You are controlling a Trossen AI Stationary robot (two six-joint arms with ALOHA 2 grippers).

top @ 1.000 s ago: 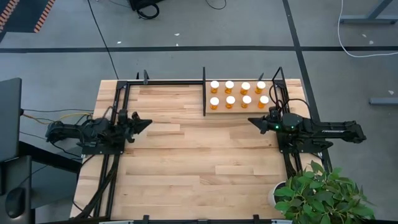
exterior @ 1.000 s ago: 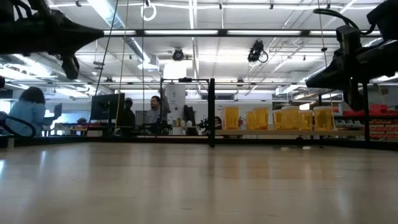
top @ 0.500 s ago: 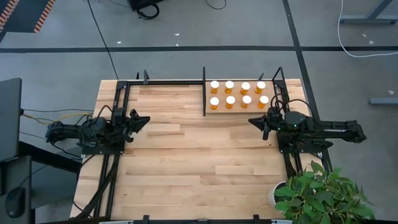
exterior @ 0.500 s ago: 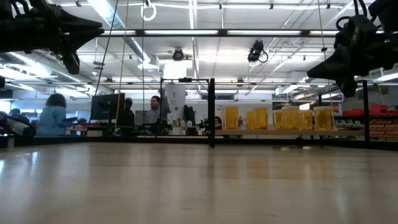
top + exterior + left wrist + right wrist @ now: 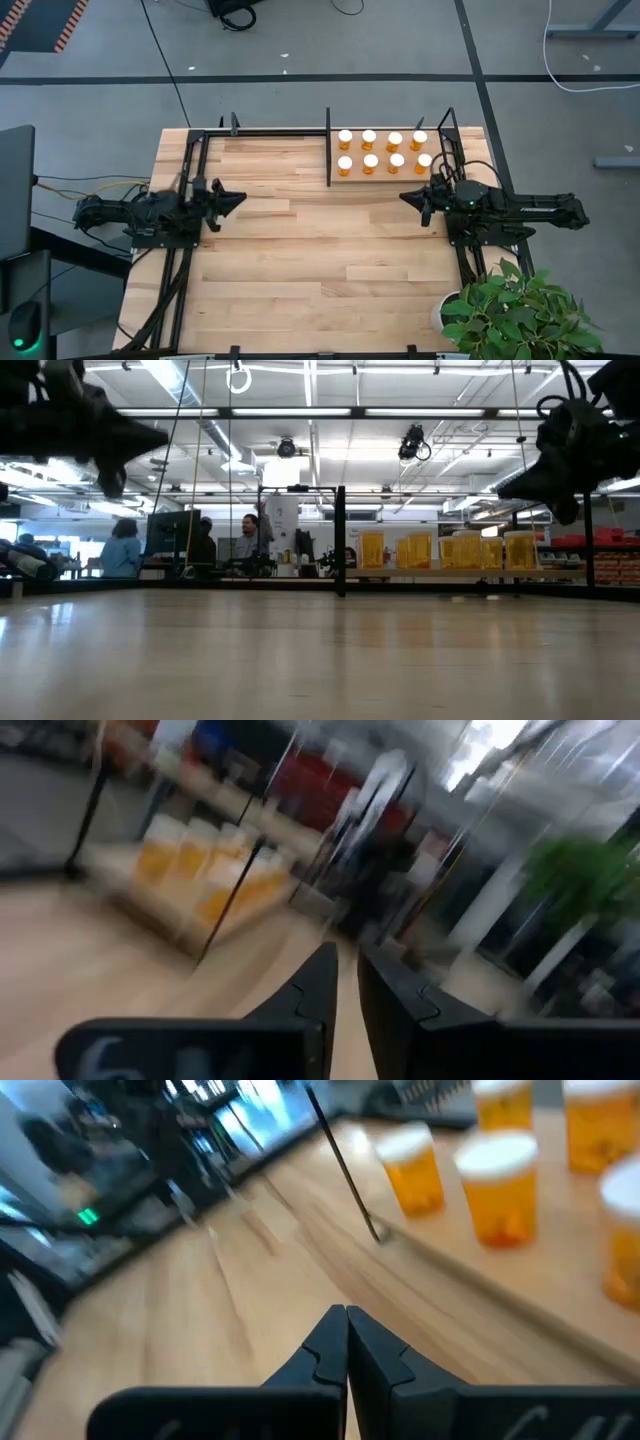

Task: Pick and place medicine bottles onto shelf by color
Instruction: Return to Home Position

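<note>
Left pincer (image 5: 238,199) swung slightly back toward table centre, person (image 5: 122,547) in background room walked rightward

no readable text, labels or signs

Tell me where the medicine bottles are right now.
In the high view, the medicine bottles stand in two rows of four on the shelf at the table's far right, just beyond the right tool.
</note>
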